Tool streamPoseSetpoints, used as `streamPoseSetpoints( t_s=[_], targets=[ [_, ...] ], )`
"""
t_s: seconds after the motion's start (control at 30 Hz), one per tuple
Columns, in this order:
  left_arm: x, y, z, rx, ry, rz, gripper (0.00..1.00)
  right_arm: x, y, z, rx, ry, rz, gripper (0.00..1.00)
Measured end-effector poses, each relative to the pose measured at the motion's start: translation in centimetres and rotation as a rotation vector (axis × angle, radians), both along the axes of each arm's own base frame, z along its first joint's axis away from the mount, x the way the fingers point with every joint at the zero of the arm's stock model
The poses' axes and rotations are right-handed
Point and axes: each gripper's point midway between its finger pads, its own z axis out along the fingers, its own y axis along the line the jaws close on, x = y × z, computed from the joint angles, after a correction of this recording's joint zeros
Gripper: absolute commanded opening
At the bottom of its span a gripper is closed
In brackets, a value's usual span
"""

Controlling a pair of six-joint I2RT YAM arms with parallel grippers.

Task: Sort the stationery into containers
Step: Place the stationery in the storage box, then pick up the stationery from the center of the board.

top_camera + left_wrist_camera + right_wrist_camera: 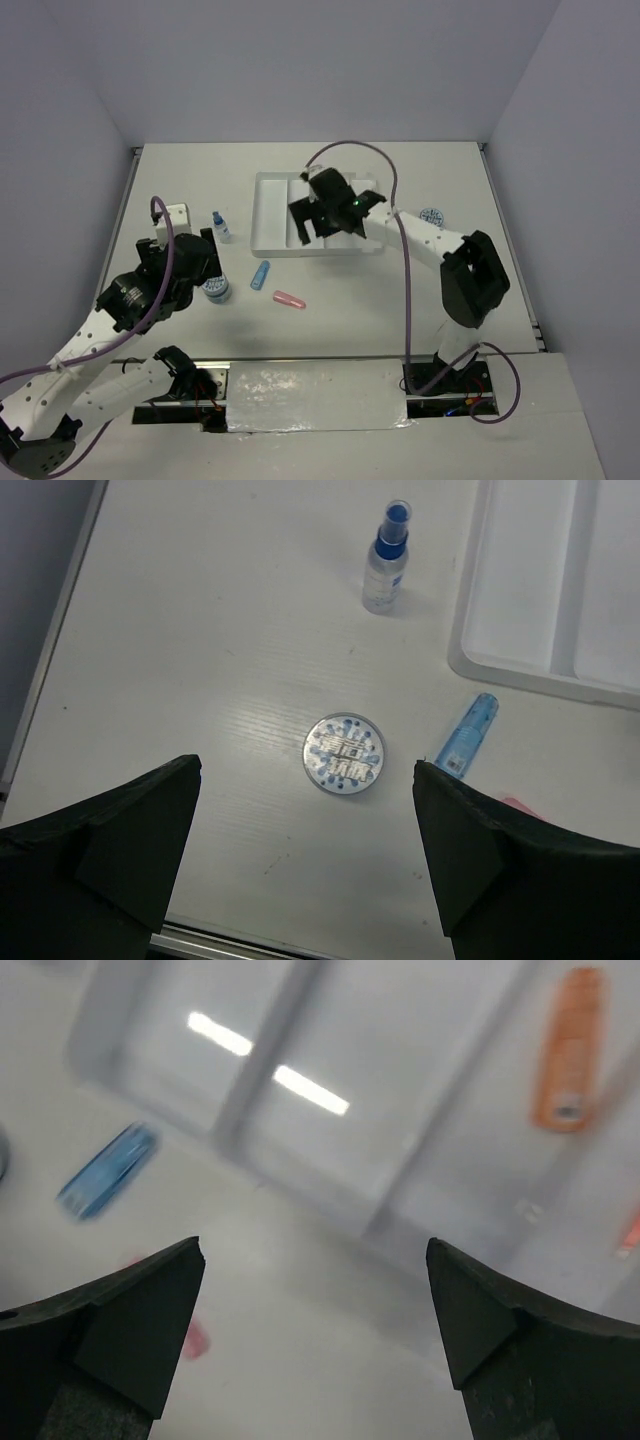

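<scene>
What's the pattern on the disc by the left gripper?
Pale grey disc with blue rim dots and a blue centre design; clearest in the left wrist view.

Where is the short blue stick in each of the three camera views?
Top external: blue stick lies left of centre, just below the white tray's near-left corner.
Left wrist: right of centre, just below the tray.
Right wrist: far left, blurred, outside the tray.
Shared landmark: that tray corner.

bottle [386, 562] left of tray [268, 215] | disc [343, 752] before bottle | stick [568, 1050] in tray
</scene>
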Motion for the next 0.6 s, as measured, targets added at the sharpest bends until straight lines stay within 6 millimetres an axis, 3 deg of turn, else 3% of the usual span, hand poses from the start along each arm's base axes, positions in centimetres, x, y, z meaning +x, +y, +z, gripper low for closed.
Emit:
streamPoseSetpoints(
  t_s=[0.13, 0.27, 0.37, 0.47, 0.6],
  targets=[
    [-0.6, 2.1, 0.4, 0.000, -0.027, 0.102, 0.99, -8.4, 5.8, -0.2, 0.043, -0.015, 0.301, 0.95],
    [-1.5, 3.8, 1.1, -0.018, -0.072, 0.180, 0.99, -13.5, 9.3, -2.0, 0.040, 0.000, 0.480, 0.87],
    [-2.0, 4.5, 1.7, -0.040, -0.108, 0.206, 0.99, -15.2, 10.0, -3.9, 0.000, 0.021, 0.549, 0.82],
    [-2.1, 4.7, 1.9, -0.041, -0.117, 0.212, 0.99, -15.7, 10.2, -6.5, -0.051, 0.049, 0.588, 0.72],
    [-1.9, 4.5, 1.6, -0.021, -0.094, 0.209, 0.99, -16.0, 9.8, -9.9, -0.117, 0.101, 0.626, 0.68]
  ],
)
